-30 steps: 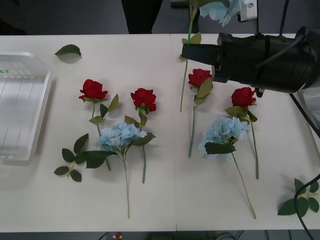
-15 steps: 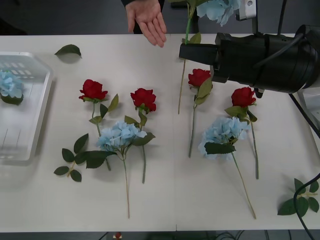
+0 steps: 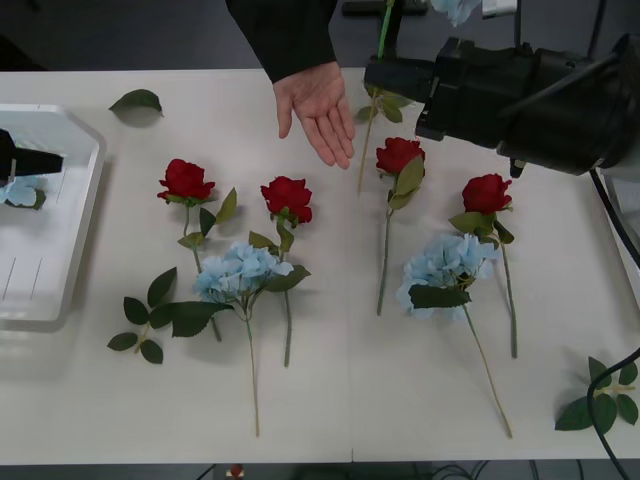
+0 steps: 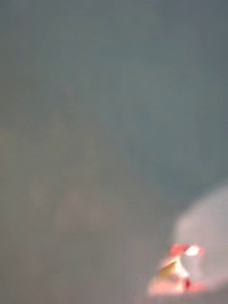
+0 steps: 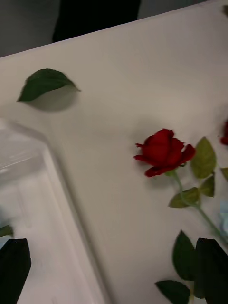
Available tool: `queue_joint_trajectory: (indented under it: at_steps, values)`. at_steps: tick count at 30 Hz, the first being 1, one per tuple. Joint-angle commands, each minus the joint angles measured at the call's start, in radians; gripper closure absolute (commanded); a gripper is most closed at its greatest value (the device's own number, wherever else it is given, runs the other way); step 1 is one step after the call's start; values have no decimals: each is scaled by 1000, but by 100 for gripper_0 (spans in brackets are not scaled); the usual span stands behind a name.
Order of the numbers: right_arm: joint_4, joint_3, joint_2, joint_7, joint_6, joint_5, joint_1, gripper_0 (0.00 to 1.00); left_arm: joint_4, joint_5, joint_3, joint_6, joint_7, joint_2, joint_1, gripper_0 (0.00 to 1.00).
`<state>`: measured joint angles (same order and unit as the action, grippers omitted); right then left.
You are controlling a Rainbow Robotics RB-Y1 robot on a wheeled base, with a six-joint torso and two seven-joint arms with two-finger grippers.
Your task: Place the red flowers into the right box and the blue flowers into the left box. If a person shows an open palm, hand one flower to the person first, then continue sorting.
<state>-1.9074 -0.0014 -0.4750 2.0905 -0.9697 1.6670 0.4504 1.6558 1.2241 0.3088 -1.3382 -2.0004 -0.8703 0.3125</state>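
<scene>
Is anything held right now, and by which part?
Left gripper, open over the left box, holds nothing. A blue hydrangea hangs lifted at the right arm; the grip point cannot be told.

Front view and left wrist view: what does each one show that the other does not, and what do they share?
Front view alone: the person's open palm held over the table, the right arm raised with a blue flower at the far edge, four roses and two hydrangeas lying on the table. Left wrist view alone: both fingers of the left gripper, standing open. Shared: the leftmost rose, the loose leaf, the left box.
</scene>
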Motion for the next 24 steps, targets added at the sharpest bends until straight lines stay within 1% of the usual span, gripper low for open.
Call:
queue_joint_trajectory:
  at_steps: [1,6,12,17,24]
  values:
    - [-50,-40,-7,152,60,-49,31,100,71,31,-4,-53,12,7,-1,0]
    - [-50,-58,-10,316,154,-132,51,100,98,17,-4,-71,3,8,-1,0]
    - [-48,-58,-10,451,232,-251,68,100,102,21,-10,-71,-8,10,-1,0]
    - [-45,-52,-11,513,246,-320,87,100,101,23,-10,-71,-18,8,-1,0]
    - [-30,-31,-10,528,279,-319,91,100,102,17,-5,-68,-18,10,-1,0]
